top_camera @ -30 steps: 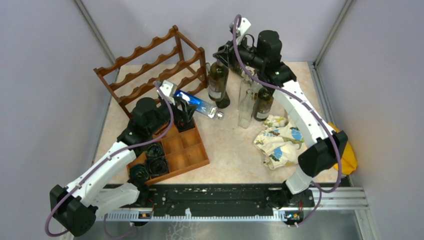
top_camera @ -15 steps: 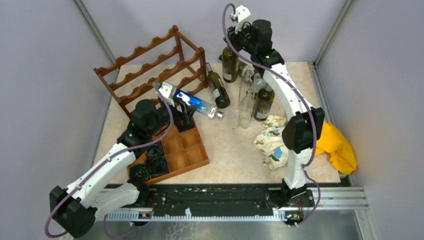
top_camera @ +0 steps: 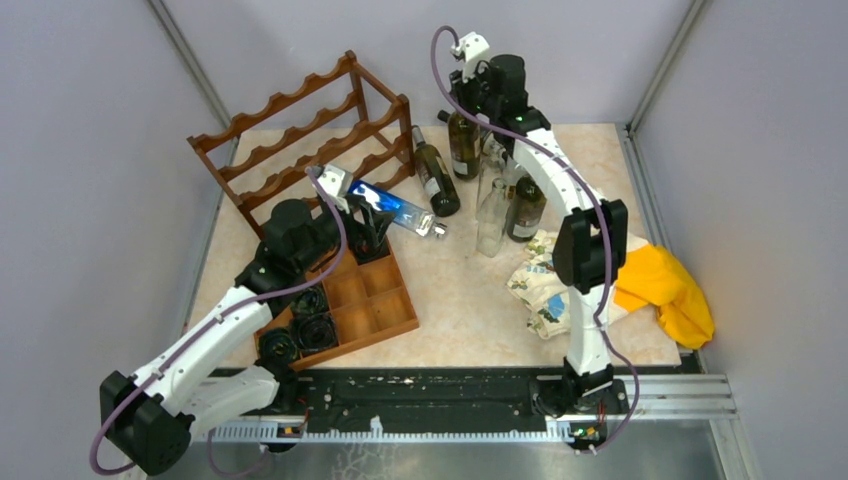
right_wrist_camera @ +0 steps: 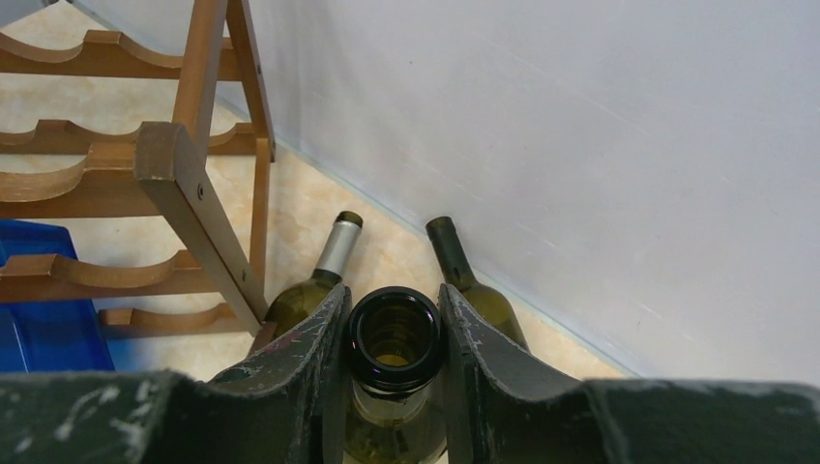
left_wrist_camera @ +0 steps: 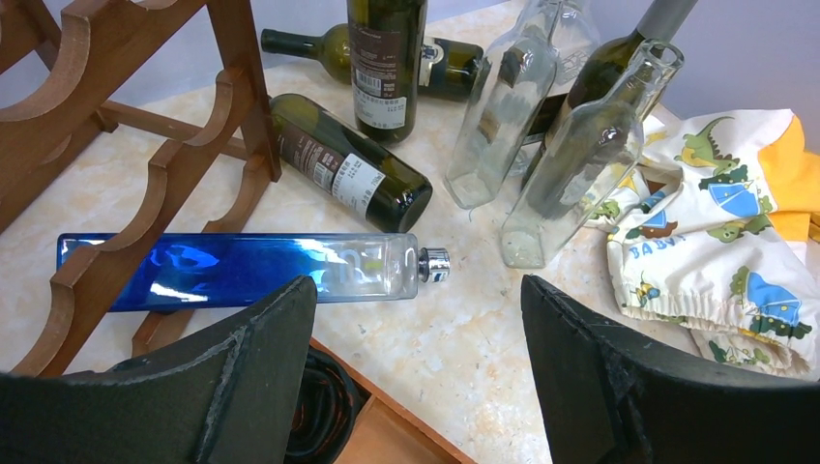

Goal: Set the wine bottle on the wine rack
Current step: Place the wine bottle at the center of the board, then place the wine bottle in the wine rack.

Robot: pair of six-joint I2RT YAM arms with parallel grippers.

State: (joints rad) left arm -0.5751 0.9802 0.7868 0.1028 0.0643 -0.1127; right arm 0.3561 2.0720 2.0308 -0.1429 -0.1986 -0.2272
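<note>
Wine bottle [right_wrist_camera: 392,375] neck between clenched right fingers [right_wrist_camera: 302,387], clear only from wrist; left fingers [left_wrist_camera: 232,382] spread, empty.

Blue bottle [left_wrist_camera: 242,271] base hidden behind wine rack [left_wrist_camera: 184,164] rail; wine bottle [right_wrist_camera: 394,338] body cut off at btm edge.

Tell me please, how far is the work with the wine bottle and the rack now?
Done: a blue bottle already lies partly in the bottom tier of the wine rack. In hand: the right claw is shut on the neck of a dark wine bottle, upright beside the rack. Left: laying it on a rail. The left claw is open and empty.
</note>
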